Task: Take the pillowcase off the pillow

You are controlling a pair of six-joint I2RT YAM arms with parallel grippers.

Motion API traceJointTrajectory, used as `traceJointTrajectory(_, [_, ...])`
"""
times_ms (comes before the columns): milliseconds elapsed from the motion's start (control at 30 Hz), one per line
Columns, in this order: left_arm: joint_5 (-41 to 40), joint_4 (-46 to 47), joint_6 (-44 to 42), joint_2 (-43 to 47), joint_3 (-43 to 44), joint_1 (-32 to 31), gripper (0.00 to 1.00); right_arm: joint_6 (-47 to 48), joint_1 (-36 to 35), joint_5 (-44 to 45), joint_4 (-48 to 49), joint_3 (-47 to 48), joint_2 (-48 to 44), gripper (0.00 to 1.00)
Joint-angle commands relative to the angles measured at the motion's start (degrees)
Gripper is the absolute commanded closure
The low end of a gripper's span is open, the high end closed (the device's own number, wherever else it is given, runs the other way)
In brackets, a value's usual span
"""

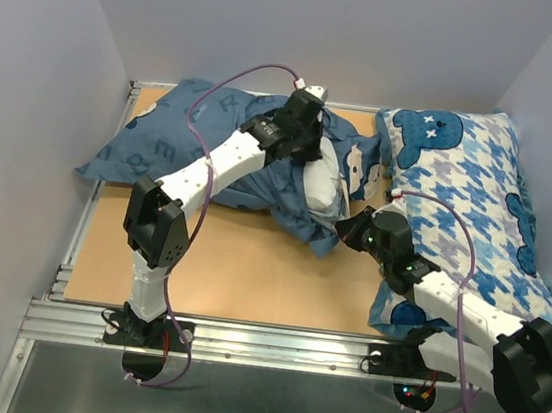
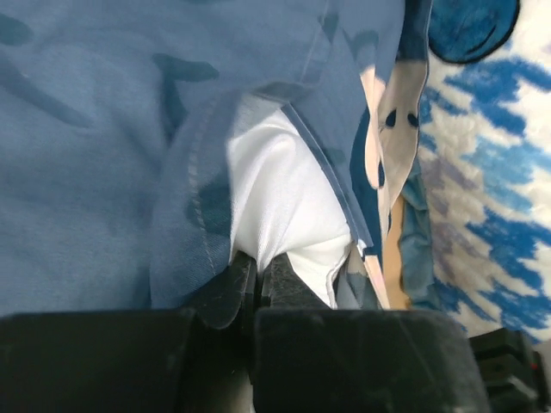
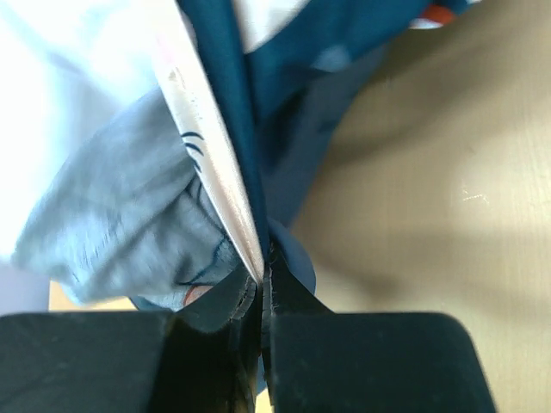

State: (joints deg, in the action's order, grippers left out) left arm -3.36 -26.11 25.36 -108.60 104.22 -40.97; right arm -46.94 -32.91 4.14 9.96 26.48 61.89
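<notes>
On the bench (image 1: 239,262), the left claw (image 2: 258,271) seems pinched on a bared corner of the pillow (image 1: 321,187) to anchor it, while the right claw (image 3: 263,280) clamps the hem of the pillowcase (image 1: 180,129), ready to peel it off.

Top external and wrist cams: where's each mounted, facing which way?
Top external: above, behind the bases, looking down at the table; both arms show.
Left wrist: on the left arm, along the left gripper, shut on the pillow in the pillowcase opening.
Right wrist: on the right arm, along the right gripper, shut on the pillowcase edge.
Shared: all see the pillowcase; top and left wrist see the houndstooth pillow.
</notes>
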Motion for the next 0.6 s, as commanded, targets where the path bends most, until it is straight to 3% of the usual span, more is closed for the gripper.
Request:
traceJointTrajectory(0, [-4.12, 12.32, 0.39, 2.43, 12.03, 9.76, 1.00, 0.09, -0.40, -0.19, -8.29, -3.89, 2.18, 0.99])
traceJointTrajectory(200, [-1.22, 8.89, -0.23, 1.54, 16.46, 10.74, 1.00, -0.17, -0.40, 0.34, -7.06, -3.98, 4.81, 1.00])
traceJointTrajectory(300, [2.11, 9.93, 0.21, 4.43, 12.16, 10.65, 1.00, 0.00, -0.40, 0.34, -5.83, -2.32, 8.76, 0.99])
traceJointTrajectory(400, [5.55, 13.09, 1.00, 11.11, 2.15, 9.95, 1.00, 2.02, -0.14, 1.39, -5.65, 2.69, 15.44, 0.99])
traceJointTrajectory(467, [5.82, 15.55, 1.27, 17.08, -6.99, 8.81, 1.00, 3.51, 1.17, -1.50, -5.30, 6.73, 19.49, 0.90])
traceJointTrajectory(500, [5.47, 16.52, 1.61, 20.76, -13.02, 7.85, 1.00, 4.91, 1.18, -2.20, -5.12, 9.01, 19.93, 0.79])
traceJointTrajectory(567, [5.20, 18.19, 2.14, 24.29, -19.38, 6.96, 1.00, 5.97, 1.09, -3.70, -5.12, 10.52, 19.77, 0.68])
